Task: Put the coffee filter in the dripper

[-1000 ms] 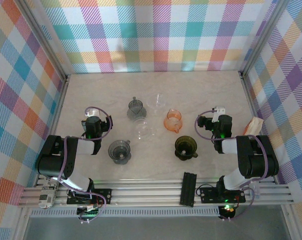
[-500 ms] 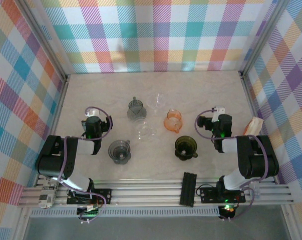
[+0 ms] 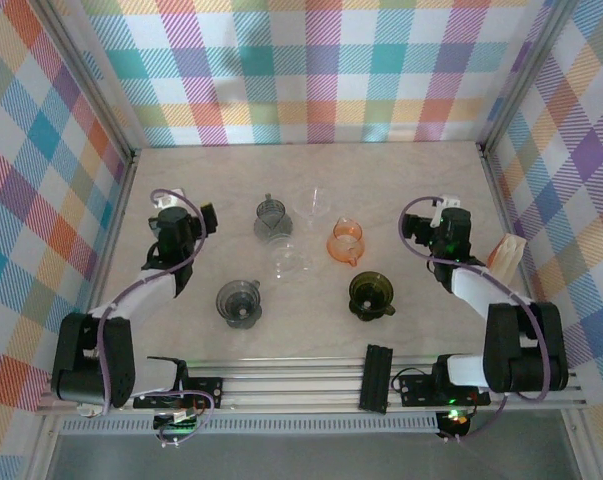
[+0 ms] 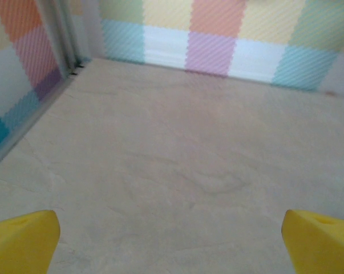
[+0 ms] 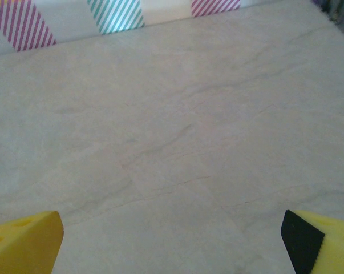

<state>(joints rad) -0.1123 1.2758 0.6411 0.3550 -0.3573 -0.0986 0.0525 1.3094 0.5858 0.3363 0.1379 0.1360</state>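
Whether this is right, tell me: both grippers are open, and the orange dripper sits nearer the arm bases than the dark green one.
No: the top view shows the orange dripper farther from the arm bases than the dark green dripper. The left gripper and right gripper are open.

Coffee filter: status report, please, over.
Left end effector open, right end effector open, both empty. Coffee filter by right wall, untouched. Nothing in the way.

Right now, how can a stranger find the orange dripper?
Start at the middle of the pale table. Slightly right of centre, just beyond the dark green dripper, stands the orange dripper. Its neighbours are clear, grey or dark; it alone is orange.
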